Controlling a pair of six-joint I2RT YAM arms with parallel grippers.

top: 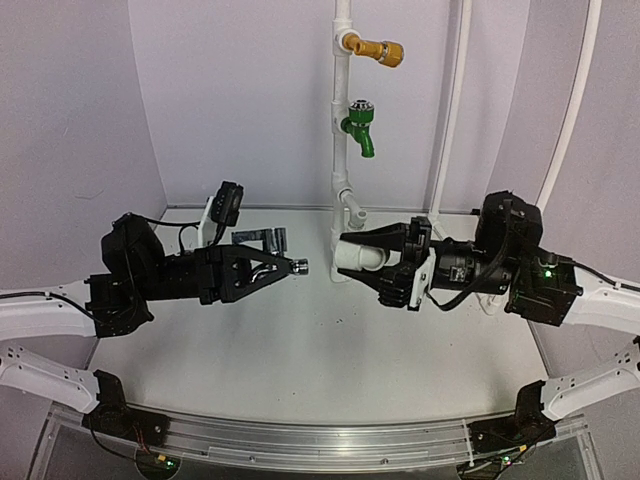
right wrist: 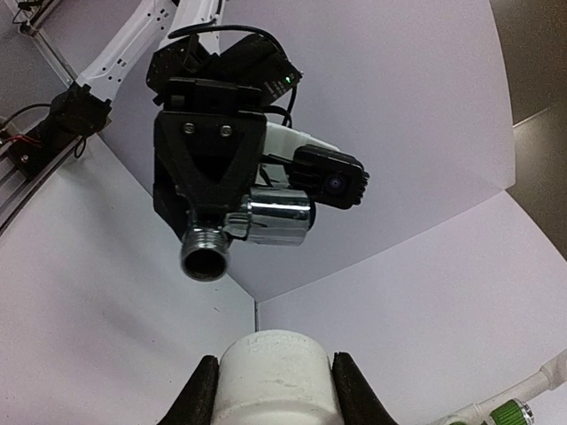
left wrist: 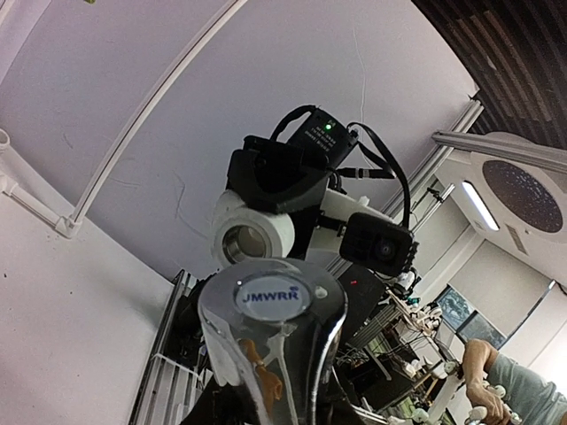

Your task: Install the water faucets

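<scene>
Right now, gripping the metal tap tight in the left gripper, threaded end aimed at the white fitting, near but apart, above the table. Pinching that fitting in the right gripper. Can't make out the tap's lever properly from above; losing the fitting's lower end off-frame on the right wrist view.

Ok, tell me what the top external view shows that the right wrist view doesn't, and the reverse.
Only top external: the yellow-brass tap, and the right gripper seen from outside. Only right wrist: the silver metal tap seen head-on, looking into its open threaded mouth. Both: the left gripper shut on that tap, the right gripper shut on the white fitting, and a gap between the two parts, not yet joined.
</scene>
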